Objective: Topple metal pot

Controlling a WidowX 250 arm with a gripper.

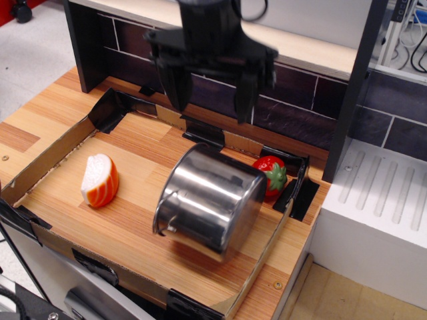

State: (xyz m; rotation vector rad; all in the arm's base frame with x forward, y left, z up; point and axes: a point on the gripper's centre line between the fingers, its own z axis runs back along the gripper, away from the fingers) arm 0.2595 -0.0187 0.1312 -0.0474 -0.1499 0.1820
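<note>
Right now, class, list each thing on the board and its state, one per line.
pot: tipped on its side, free of the gripper
gripper: open, raised above the pot, holding nothing
strawberry: behind the pot, partly hidden by it
sushi: on the board, apart from the pot

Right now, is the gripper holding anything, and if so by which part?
Nothing is held. The gripper hangs open above the metal pot, jaws spread wide and clear of it; the pot lies tipped on the tray.

The gripper (pixel 212 100) hangs raised, its jaws spread wide.
</note>
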